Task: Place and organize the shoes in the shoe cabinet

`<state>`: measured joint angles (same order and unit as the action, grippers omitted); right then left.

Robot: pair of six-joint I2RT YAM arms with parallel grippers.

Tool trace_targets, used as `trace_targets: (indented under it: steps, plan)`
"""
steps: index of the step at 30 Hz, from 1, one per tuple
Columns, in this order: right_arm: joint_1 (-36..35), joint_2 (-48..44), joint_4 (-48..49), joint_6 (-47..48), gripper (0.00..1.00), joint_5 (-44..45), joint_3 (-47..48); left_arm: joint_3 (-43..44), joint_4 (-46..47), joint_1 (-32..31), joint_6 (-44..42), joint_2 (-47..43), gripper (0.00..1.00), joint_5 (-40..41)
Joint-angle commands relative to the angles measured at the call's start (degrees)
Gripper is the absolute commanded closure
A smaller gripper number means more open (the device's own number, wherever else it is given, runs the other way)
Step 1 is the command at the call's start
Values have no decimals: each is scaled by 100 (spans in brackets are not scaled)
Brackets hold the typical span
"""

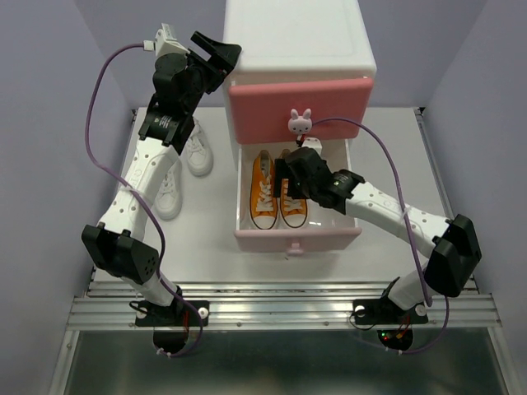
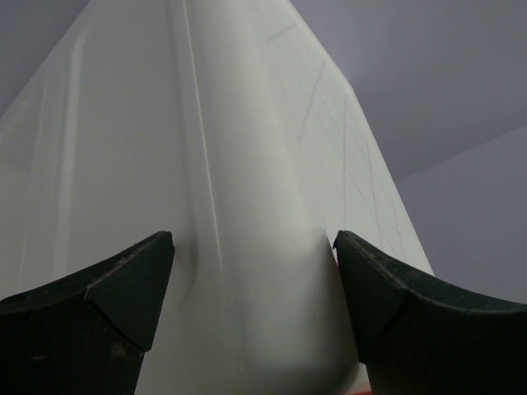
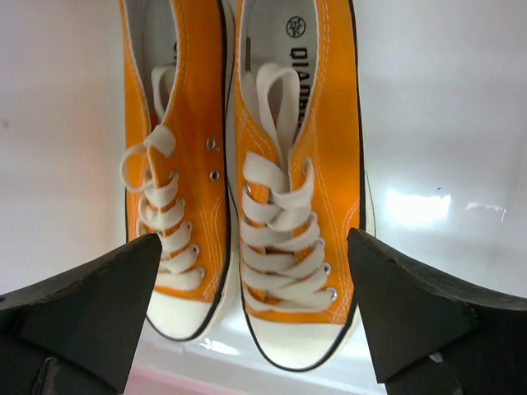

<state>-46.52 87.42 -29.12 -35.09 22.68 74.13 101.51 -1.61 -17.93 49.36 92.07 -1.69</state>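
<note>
The shoe cabinet [image 1: 296,37] stands at the back, its upper dark pink drawer [image 1: 329,107] shut and its lower drawer [image 1: 247,177] pulled out. Two orange shoes [image 1: 263,193] [image 1: 295,206] lie side by side in that drawer, toes toward me. My right gripper [image 1: 290,177] hovers open just above them; the right-hand orange shoe [image 3: 309,156] sits between its fingers [image 3: 90,304], untouched, with the other orange shoe [image 3: 185,164] beside it. Left of the cabinet, two white shoes [image 1: 198,148] [image 1: 169,193] lie on the table. My left gripper [image 1: 216,51] is open, straddling the cabinet's upper left corner [image 2: 247,206].
The open drawer's pale pink front [image 1: 296,240] juts toward the table's near side. A bunny knob [image 1: 300,122] sticks out over the drawer. Purple walls close in on both sides. Bare table [image 1: 395,148] lies right of the cabinet.
</note>
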Motion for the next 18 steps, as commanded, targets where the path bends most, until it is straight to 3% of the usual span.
trace_targets:
  steps: [1,11,15,18]
  plan:
    - [29,-550,724,547,0,-263,40,-563,-2854,132,-946,619,12,257]
    - [29,-148,311,319,0,-387,602,-361,-2951,132,-990,689,12,328]
    - [327,408,215,346,0,-439,1497,-360,-2951,141,-981,689,12,328]
    - [802,1231,-144,-32,0,-1192,2576,-334,-2977,132,-973,681,12,319]
